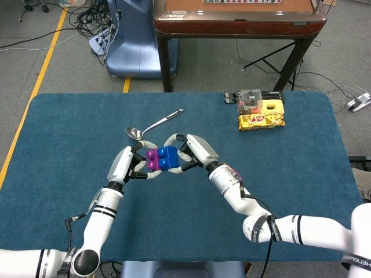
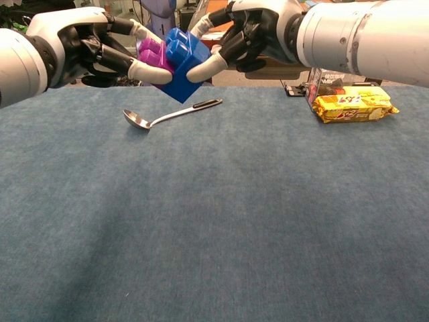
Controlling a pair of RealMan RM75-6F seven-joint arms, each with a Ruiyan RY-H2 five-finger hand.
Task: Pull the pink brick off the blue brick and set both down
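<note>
left hand [image 2: 87,47] pinches pink brick [image 2: 153,55] | right hand [image 2: 251,33] grips blue brick [image 2: 182,64] | bricks joined, aloft just before spoon [image 2: 167,115] | risk: sudden release slips a brick onto surface [image 2: 221,221]

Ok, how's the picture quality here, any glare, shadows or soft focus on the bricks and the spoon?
Head view: even light, sharp; the spoon bowl glints slightly. Chest view: pink brick and blue brick are clear, soft shadows on the cloth below, background beyond the table darker and cluttered.
</note>
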